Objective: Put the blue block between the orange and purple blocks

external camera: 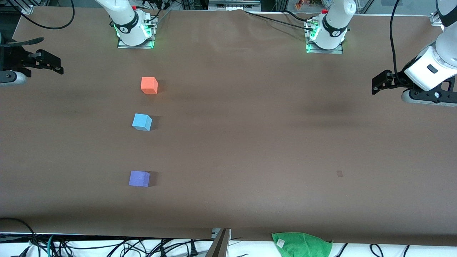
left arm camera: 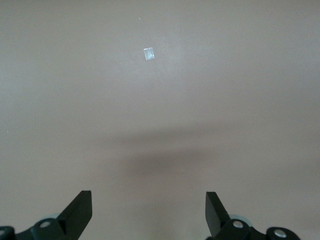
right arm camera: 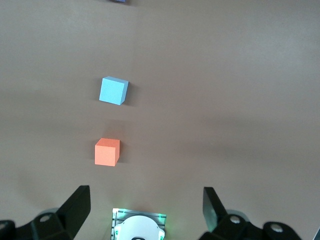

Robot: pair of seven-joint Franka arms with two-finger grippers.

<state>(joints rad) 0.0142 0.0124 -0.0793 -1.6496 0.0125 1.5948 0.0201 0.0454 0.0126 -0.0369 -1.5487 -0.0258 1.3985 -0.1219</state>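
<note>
Three small cubes stand in a line toward the right arm's end of the table. The orange block (external camera: pixel 149 85) (right arm camera: pixel 107 152) is farthest from the front camera. The blue block (external camera: pixel 142 122) (right arm camera: pixel 113 90) rests on the table between it and the purple block (external camera: pixel 139 179), closer to the orange one. In the right wrist view the purple block (right arm camera: pixel 119 1) only shows as a sliver at the edge. My right gripper (external camera: pixel 53 57) (right arm camera: pixel 145 195) hangs open and empty at its end of the table, apart from the cubes. My left gripper (external camera: pixel 377 84) (left arm camera: pixel 148 196) waits open over bare table.
The arm bases (external camera: pixel 132 32) (external camera: pixel 326 35) stand along the table's edge farthest from the front camera. A small tape mark (external camera: pixel 339 174) (left arm camera: pixel 148 53) lies on the brown table toward the left arm's end. A green cloth (external camera: pixel 302 244) hangs at the edge nearest that camera.
</note>
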